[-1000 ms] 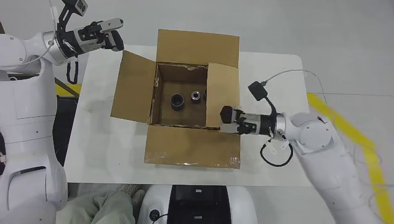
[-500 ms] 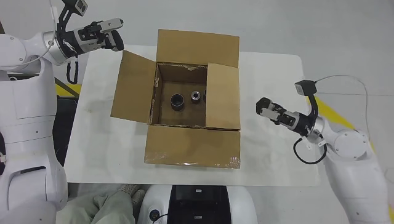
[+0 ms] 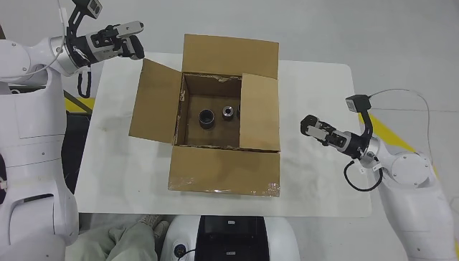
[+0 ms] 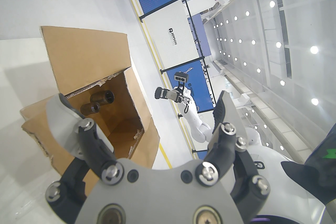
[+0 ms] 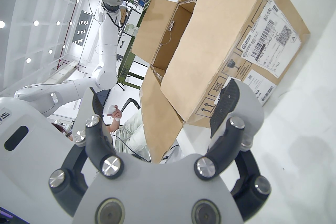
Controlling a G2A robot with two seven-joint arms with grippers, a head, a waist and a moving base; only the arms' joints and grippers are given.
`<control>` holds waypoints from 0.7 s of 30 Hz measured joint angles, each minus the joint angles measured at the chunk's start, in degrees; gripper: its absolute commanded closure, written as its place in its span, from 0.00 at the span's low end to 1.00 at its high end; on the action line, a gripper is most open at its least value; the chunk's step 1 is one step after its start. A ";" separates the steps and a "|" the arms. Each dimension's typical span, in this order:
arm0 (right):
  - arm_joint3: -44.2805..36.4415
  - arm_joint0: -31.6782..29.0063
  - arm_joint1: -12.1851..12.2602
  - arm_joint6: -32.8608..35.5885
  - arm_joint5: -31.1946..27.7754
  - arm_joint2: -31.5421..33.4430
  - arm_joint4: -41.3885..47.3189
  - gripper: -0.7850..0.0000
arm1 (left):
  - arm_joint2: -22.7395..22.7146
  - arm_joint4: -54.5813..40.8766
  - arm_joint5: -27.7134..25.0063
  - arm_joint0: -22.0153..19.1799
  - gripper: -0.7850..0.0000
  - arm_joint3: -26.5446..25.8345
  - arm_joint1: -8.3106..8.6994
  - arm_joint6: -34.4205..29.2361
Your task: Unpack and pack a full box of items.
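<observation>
- The cardboard box (image 3: 224, 171) stands about mid-counter with its top open. Its far flap stands up, its left flap leans outward, and its near flap lies out toward the near edge. The right flap is folded inward over the right part of the opening.
- It is plain brown corrugated board, with torn, ragged paper along the inner rim where the flaps hinge.
- The right outer wall of the box (image 5: 210, 33) carries a white label (image 5: 270, 36) with bar codes, a square code and lines of small print. Beside the label are smaller white stickers and a row of black handling pictograms (image 5: 218, 87), one of them a pair of upward arrows.
- At least three items lie on the box floor, close together but apart. One is a dark ring-shaped cylinder (image 3: 206, 119); another, a smaller grey metal cylinder (image 3: 228, 112), lies just right of it and a little farther back; a dark third item shows partly from under the right flap.
- From the left wrist view, the same box (image 4: 86, 51) shows both cylinders lying on its floor.
- The white counter (image 3: 323, 96) carries the box.
- The right pincer (image 3: 306, 125) hangs over the counter to the right of the box, apart from it and pointing at the labelled wall. Its jaws are spread wide with nothing between them (image 5: 160, 89).
- The left pincer (image 3: 138, 39) is held beyond the counter's far left corner, well apart from the box. Its jaws are also spread wide and empty (image 4: 139, 101).
</observation>
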 measured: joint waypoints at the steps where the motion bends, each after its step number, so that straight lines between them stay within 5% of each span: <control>1: 0.00 0.00 0.00 0.00 0.00 0.00 0.00 0.00 | 0.00 0.00 0.00 0.00 0.00 0.00 0.00 0.00; 11: 0.00 0.00 0.00 0.00 0.00 0.00 0.00 0.00 | -0.16 0.26 0.01 0.22 0.00 0.07 0.07 0.27; 21: 0.00 0.00 0.00 0.00 0.00 0.00 0.00 0.00 | -1.81 7.75 -1.84 6.12 0.00 -0.58 1.38 6.72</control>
